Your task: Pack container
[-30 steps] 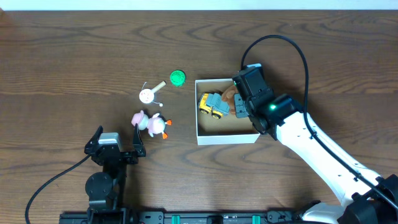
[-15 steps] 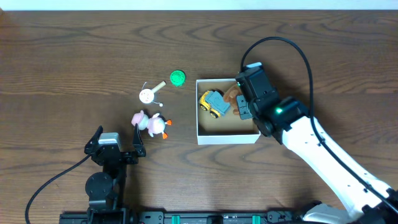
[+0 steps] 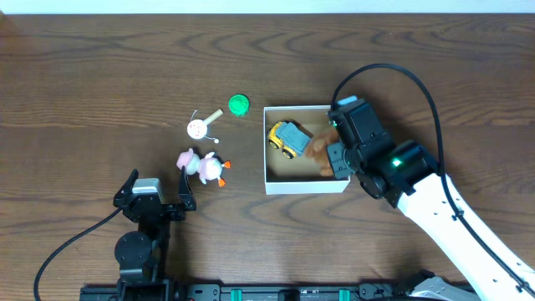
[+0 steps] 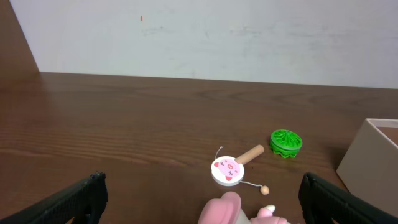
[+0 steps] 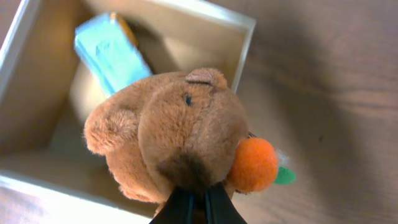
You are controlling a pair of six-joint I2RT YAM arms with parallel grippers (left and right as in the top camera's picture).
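Two arms at a dark, wood-grain table (image 3: 100,67); the container (image 3: 301,186), a shallow square cardboard box, white outside and plain brown inside, lies right of centre; the right gripper (image 3: 333,157) reaches into its right side, black fingers (image 5: 214,208) pinched narrow on the underside of a brown plush animal (image 5: 174,134); fur short and fuzzy, body rounded, small ear on top, an orange pom (image 5: 252,163) with a green felt leaf at its cheek; in the wrist view the plush sits over the box's interior close to one corner, the pom out past the rim; whether it touches the floor I cannot tell; inside, left of the plush, a hard toy truck (image 3: 287,138), yellow body with a blue-grey slab on top, lies tilted; the left gripper (image 3: 159,180) rests low at the near-left, well apart from the box, fingers spread wide with nothing between them; just ahead of it a soft pink plush toy (image 3: 202,165) with orange bits; beyond, a white disc drum (image 4: 227,170) with a pink face, wooden handle and bead strings; a green ridged disc (image 4: 286,142) lies just beside the box's far-left corner.
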